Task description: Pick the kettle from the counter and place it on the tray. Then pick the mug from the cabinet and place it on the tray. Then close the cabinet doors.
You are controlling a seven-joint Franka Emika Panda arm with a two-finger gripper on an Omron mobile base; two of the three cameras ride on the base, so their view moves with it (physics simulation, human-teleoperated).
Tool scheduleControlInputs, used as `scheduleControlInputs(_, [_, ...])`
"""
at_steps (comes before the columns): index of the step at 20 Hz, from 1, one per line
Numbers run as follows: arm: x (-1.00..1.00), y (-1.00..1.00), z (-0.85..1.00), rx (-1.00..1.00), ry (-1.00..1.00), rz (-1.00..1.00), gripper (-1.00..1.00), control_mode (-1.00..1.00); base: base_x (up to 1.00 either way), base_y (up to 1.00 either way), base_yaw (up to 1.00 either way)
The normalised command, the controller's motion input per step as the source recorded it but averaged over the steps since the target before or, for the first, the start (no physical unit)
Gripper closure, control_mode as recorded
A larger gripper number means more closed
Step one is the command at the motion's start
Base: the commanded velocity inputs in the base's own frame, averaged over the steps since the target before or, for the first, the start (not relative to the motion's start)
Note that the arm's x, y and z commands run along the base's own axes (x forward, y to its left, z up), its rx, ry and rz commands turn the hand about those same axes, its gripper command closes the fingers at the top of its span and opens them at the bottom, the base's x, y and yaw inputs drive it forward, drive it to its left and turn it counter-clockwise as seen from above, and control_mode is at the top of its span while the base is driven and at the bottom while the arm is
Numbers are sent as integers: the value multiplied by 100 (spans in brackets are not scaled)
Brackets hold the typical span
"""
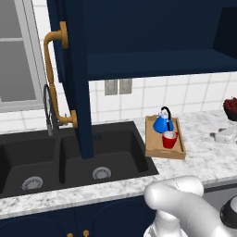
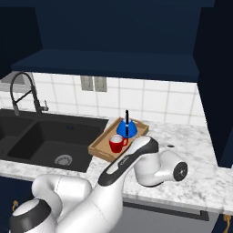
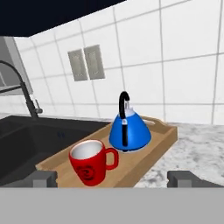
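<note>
The blue kettle stands upright at the far end of the wooden tray. On the tray's near end stands the red mug, just in front of the kettle. My gripper is open and holds nothing, a short way back from the mug, with fingertips wide apart. The tray rests on the marble counter. Above it the navy cabinet stands open, its left door and right door swung outward.
The black double sink with its faucet lies left of the tray. A bowl of dark fruit sits on the counter to the right. The open left door hangs over the sink.
</note>
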Motion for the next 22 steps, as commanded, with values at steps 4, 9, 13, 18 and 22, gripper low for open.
scheduleControlInputs(4, [-2,-84,30,9,0,0,-100,-100,0,0,0])
scheduleControlInputs(9, [-2,-82,36,1,0,0,-100,-100,0,0,0])
scheduleControlInputs(13, [-28,-50,0,0,-8,0,-100,-100,0,0,0])
scheduleControlInputs(18, [-24,6,-16,-1,-28,0,-100,-100,0,0,0])
scheduleControlInputs(22, [-6,25,-40,0,-28,0,-100,-100,0,0,0])
